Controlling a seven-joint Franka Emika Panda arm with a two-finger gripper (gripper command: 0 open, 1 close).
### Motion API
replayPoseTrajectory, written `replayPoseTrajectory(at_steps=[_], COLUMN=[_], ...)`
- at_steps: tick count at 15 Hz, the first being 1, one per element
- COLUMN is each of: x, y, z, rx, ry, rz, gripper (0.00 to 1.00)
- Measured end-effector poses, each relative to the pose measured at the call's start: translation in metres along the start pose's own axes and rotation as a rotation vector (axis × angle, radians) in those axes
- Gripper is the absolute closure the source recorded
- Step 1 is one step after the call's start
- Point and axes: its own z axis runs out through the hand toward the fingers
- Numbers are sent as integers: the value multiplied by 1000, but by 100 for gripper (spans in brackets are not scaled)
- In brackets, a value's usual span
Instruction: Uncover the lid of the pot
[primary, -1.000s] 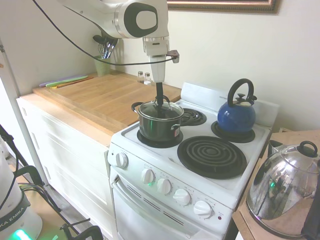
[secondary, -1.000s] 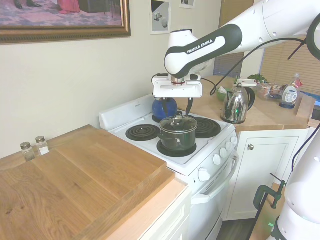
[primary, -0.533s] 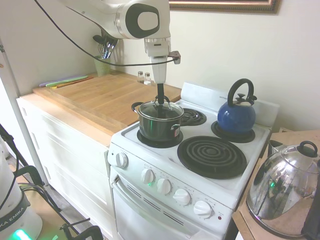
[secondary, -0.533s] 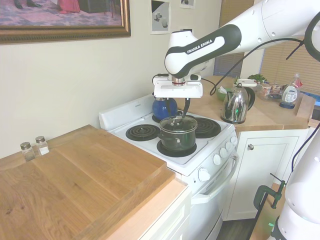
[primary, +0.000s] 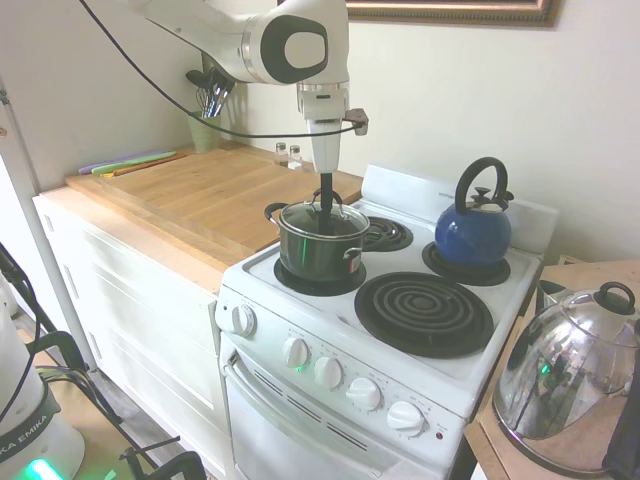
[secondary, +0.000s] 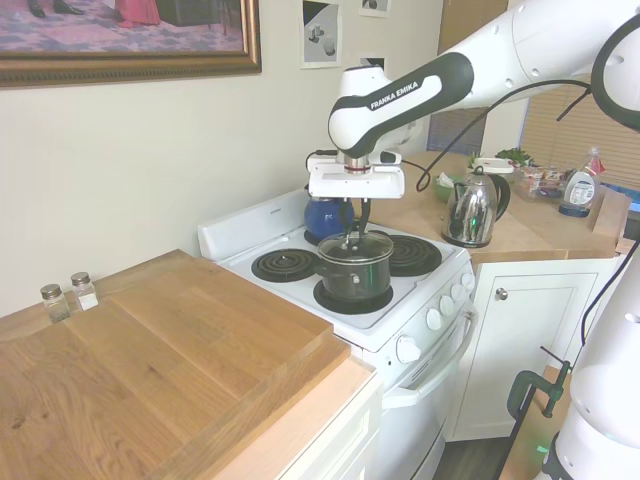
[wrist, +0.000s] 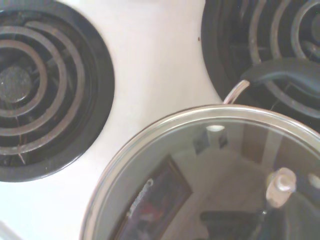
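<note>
Gripper hangs straight down from the white arm, its dark fingers closed on the black loop handle of the round clear glass lid with a metal rim. In the second exterior view the gripper likewise meets the lid at its centre.

Directly beneath the gripper sits the small dark grey-black metal saucepot with short black side handles, on the coil burner nearest the wooden countertop. The lid lies level, its flat face up and its axis vertical, in line with the fingers. Being round, it has no long axis of its own; only the loop handle does, and its direction is too small to read.

I judge the task at the lift: the grasp looks made, but the lid appears at or barely above the steel rim, and no clear gap shows (the glass makes the edge hard to judge). Raising it clear and setting it down remain.

From the wrist view, the lid's rim curves over the white stove top, with one of the pot's side handles poking out over a neighbouring coil. Beyond the gripper, well apart, stands a blue kettle with a black handle.
</note>
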Motion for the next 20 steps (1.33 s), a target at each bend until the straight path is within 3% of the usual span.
replayPoseTrajectory(at_steps=[8, 15, 18, 20], x=[-4, -13, -48, -98], y=[0, 20, 39, 57], z=[-5, -60, -93, -122], rx=[11, 73, 107, 135], ry=[1, 8, 47, 87], rz=[-10, -28, -72, -112], gripper=[100, 100, 100, 100])
